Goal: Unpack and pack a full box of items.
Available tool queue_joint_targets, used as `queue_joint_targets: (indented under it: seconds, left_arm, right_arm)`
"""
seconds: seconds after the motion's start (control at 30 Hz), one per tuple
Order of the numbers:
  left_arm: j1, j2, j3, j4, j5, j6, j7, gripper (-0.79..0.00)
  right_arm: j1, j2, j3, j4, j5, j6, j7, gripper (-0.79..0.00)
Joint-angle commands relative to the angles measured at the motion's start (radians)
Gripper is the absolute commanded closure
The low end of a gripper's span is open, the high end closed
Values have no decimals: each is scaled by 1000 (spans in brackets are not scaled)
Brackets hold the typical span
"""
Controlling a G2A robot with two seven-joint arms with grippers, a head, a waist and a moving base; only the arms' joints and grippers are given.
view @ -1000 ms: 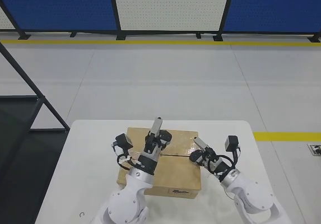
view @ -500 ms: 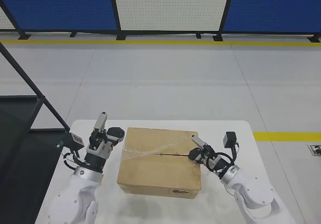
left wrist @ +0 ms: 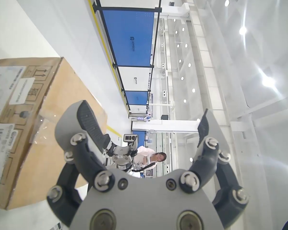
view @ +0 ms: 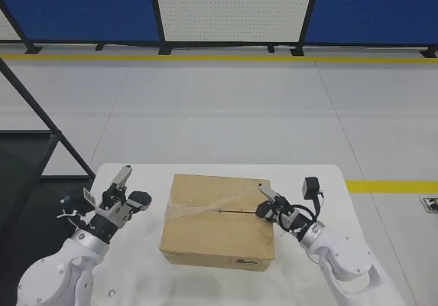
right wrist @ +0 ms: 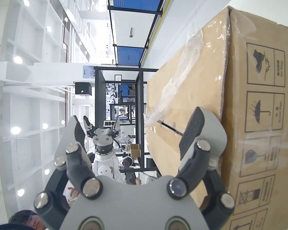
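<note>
A closed brown cardboard box (view: pixel 217 229) sits in the middle of the white table (view: pixel 303 177), with crumpled clear tape (view: pixel 196 208) along its top seam. My left gripper (view: pixel 121 177) is raised beside the box's left side, apart from it, open and empty. In the left wrist view the left gripper (left wrist: pixel 144 118) points upward with the box (left wrist: pixel 26 111) off to one side. My right gripper (view: pixel 264 200) is at the box's right top edge, open. The right wrist view shows the right gripper (right wrist: pixel 134 130) with one finger (right wrist: pixel 194 125) close over the box (right wrist: pixel 252 101) edge, holding nothing.
A black metal rack (view: pixel 20 153) stands left of the table. Bare table surface lies on both sides of the box and in front of it. Blue and white partition panels (view: pixel 226 19) line the far floor.
My left arm has swung from above the box's top out to the left, off the box. The right gripper has stayed at the box's right edge.
</note>
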Motion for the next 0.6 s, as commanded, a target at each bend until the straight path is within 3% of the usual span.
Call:
queue_joint_targets:
  seconds: [0.0, 0.23, 0.57]
  left_arm:
    - [1, 1, 18, 8, 9, 19, -3, -785]
    - [-62, 2, 118, 96, 82, 101, 29, -785]
    - [-119, -1, 207, 206, 110, 88, 56, -785]
  right_arm:
    - [-1, 0, 1, 0, 0, 1, 1, -785]
    - [-17, 0, -2, -10, -1, -17, -1, -785]
    - [-33, 3, 3, -19, -13, -44, 15, -785]
